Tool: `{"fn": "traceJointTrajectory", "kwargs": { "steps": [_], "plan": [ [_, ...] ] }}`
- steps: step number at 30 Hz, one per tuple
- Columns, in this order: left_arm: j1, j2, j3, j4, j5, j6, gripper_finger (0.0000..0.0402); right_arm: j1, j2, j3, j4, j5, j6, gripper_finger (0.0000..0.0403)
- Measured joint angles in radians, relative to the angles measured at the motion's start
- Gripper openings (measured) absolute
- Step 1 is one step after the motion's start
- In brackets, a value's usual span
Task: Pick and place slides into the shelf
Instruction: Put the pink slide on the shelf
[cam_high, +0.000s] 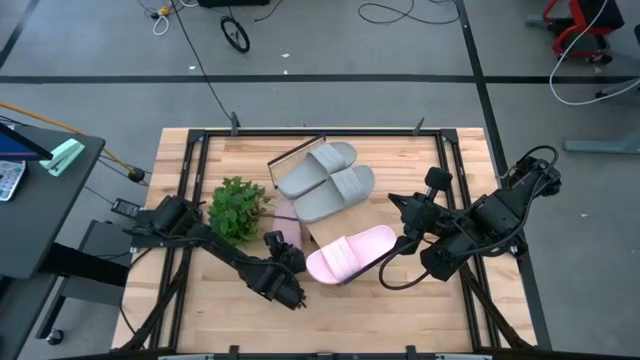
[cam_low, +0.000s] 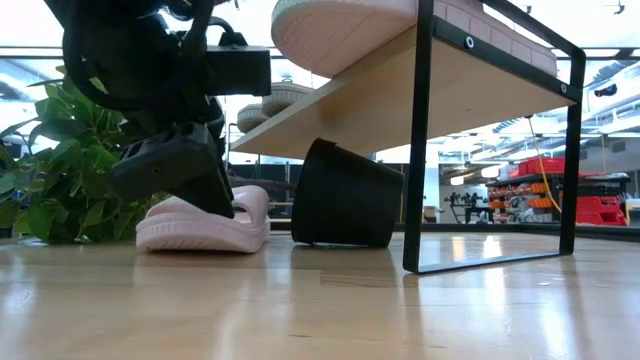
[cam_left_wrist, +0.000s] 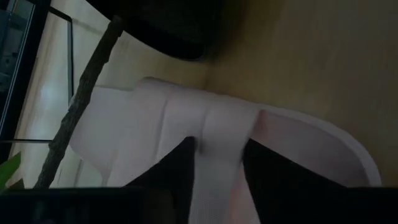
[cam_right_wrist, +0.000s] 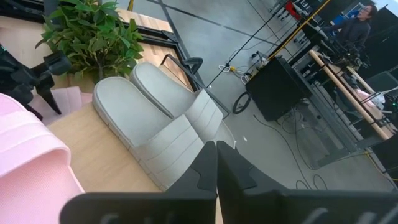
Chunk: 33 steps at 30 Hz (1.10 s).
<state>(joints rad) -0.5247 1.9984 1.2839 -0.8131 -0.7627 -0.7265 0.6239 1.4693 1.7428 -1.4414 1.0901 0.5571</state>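
While the right end effector (cam_high: 398, 203) waits clenched beside the shelf (cam_high: 322, 237), two grey slides (cam_high: 328, 180) lie there. The left end effector (cam_left_wrist: 217, 168) straddles the strap of a pink slide (cam_left_wrist: 211, 134), grip uncertain

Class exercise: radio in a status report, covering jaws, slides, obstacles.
Left gripper jaws astride the strap of the pink slide on the table. Right gripper shut, empty. Three slides on the shelf. Plant close by.

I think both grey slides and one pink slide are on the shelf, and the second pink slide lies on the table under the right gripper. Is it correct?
Not quite. The second pink slide is under the left gripper, not the right; the left wrist view shows its fingers either side of the strap. The right gripper waits shut beside the shelf. The grey slides and one pink slide are on the shelf.
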Motion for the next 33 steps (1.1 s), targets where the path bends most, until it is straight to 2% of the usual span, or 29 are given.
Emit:
{"fn": "traceJointTrajectory", "kwargs": {
  "steps": [10,23,33],
  "plan": [
    [0.002,0.0,0.0,0.002,0.037,-0.005,0.0013,-0.006,0.0,0.0,0.0,0.0,0.0,0.0001],
    [-0.046,0.0,-0.001,-0.006,0.101,-0.185,0.0004,-0.015,0.0,0.0,0.001,0.0,-0.001,0.0001],
    [-0.112,0.0,0.125,-0.238,0.148,-0.287,0.0001,-0.015,0.0,0.0,0.001,-0.01,0.0,0.0001]
  ]
}}
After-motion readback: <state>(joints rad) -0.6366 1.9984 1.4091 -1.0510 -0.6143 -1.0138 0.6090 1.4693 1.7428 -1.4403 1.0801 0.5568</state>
